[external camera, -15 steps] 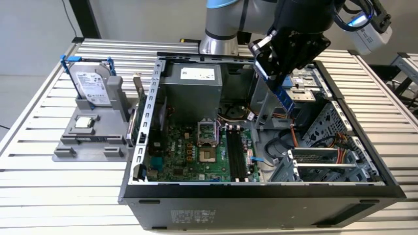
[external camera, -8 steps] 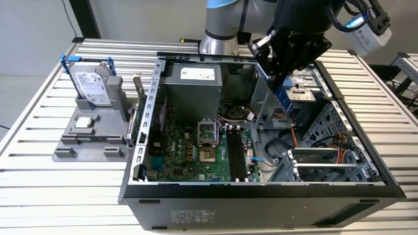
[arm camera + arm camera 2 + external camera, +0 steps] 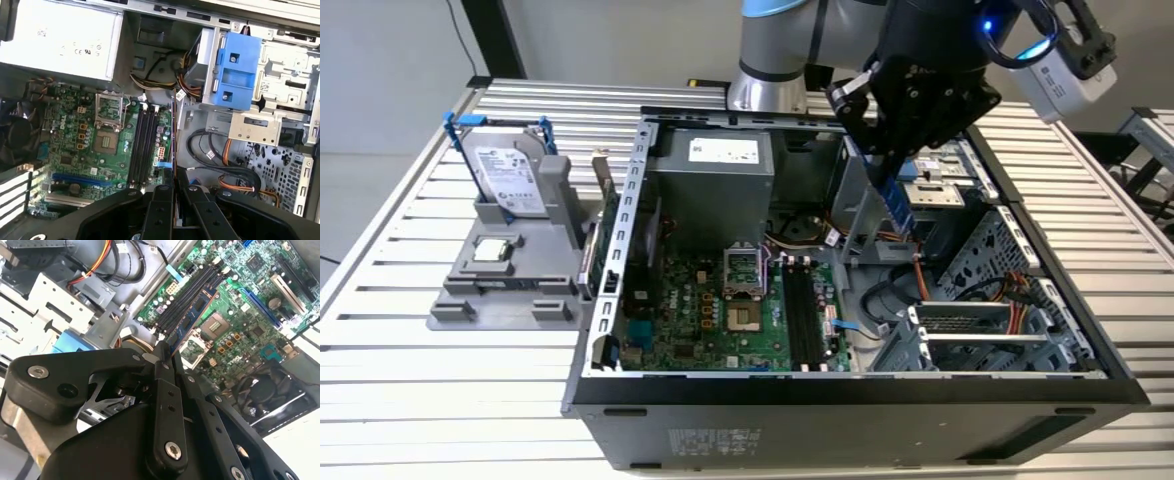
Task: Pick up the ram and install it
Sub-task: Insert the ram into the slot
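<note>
Two jaws of the gripper (image 3: 170, 356) are clamped near the middle of the ram (image 3: 194, 314), which hangs edge-down in the air above the open computer case (image 3: 854, 400), apart from the green board (image 3: 75, 135) below. In both wrist views the stick runs roughly parallel to the long black memory slots (image 3: 144, 145). In the first wrist view it sits to the side of them nearer the loose cables (image 3: 205, 150), not over a slot.

To do this step well, I judge that the stick should stay upright and in line with the chosen slot. Its notch should match the slot's key and the end latches should be open. Pressure should be even along its length, since a tilt could jam one corner. The cables want a wide berth.

As for writing, a white label (image 3: 65, 40) with dark print sits on the grey power supply (image 3: 707, 195). Another is on the hard drive (image 3: 507, 175) standing outside the case. I cannot make out words on either.
</note>
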